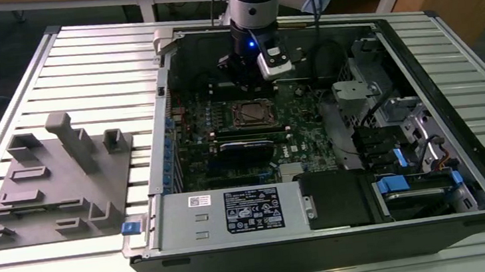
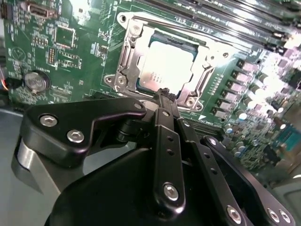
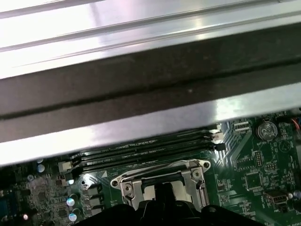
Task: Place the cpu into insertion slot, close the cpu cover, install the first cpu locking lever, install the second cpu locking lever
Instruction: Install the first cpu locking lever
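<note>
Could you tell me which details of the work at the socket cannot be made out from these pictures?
- Near edge of the cpu and cpu cover: hidden behind the gripper in the second wrist view.
- Locking levers' state: too small in the exterior view at the insertion slot.
- Socket's centre: covered by the gripper's black body in the first wrist view.

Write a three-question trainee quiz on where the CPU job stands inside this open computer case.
1. True or false: in the second wrist view, the cpu already lies in the insertion slot on the motherboard.
2. In the exterior view, the tool hangs nearest to: A) the grey fixture tray on the table, B) the insertion slot, C) the labelled power supply.
3. In the second wrist view, what silvery frame lies around the chip's pale top?

Key:
1. True.
2. B; the tool sits just beyond the socket, inside the case.
3. The cpu cover, lying flat over the chip's edges.
</note>
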Tool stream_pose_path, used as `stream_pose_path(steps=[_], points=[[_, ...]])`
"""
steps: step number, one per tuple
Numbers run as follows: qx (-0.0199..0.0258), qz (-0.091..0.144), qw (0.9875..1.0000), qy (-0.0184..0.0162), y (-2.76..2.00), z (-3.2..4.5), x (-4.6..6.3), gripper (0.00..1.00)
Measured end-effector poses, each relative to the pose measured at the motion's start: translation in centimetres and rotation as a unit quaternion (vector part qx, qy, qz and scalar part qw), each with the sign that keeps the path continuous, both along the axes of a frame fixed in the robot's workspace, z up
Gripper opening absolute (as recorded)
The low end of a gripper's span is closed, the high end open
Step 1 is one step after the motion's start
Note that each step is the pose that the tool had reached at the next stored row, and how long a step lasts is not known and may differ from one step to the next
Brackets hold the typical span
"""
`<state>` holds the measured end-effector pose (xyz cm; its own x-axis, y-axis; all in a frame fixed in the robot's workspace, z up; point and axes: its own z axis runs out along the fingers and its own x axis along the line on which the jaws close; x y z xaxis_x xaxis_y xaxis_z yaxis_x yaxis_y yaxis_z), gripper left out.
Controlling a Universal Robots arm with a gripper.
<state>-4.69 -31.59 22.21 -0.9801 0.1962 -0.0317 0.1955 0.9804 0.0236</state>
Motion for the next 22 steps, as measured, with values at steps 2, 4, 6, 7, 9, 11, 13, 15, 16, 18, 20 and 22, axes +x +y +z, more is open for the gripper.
stream_pose_path(steps=[2, 4, 6, 7, 9, 11, 13, 15, 16, 18, 20, 22], points=[[0.0, 0.013, 0.9999, -0.0002, -0.01, -0.04, 0.0, 0.11], [0.0001, 0.021, 0.9998, -0.0002, -0.02, -0.08, 0.0, 0.11], [0.0, 0.026, 0.9997, -0.0002, -0.05, -0.1, 0.0, 0.11], [-0.0007, 0.027, 0.9996, -0.0002, -0.08, -0.1, 0.0, 0.11], [-0.0031, 0.029, 0.9996, -0.0003, -0.2, -0.09, 0.0, 0.11], [-0.0033, 0.03, 0.9995, -0.0003, -0.37, -0.1, -0.01, 0.11], [-0.0033, 0.031, 0.9995, -0.0003, -0.53, -0.1, -0.01, 0.11], [-0.0034, 0.031, 0.9995, -0.0003, -0.7, -0.09, -0.01, 0.11], [-0.0033, 0.031, 0.9995, -0.0003, -0.77, -0.1, -0.01, 0.11], [-0.0033, 0.032, 0.9995, -0.0003, -0.84, -0.08, -0.01, 0.11], [-0.0032, 0.032, 0.9995, -0.0003, -0.85, 0.12, -0.01, 0.11], [-0.0032, 0.032, 0.9995, -0.0003, -0.85, 0.44, -0.01, 0.11]])
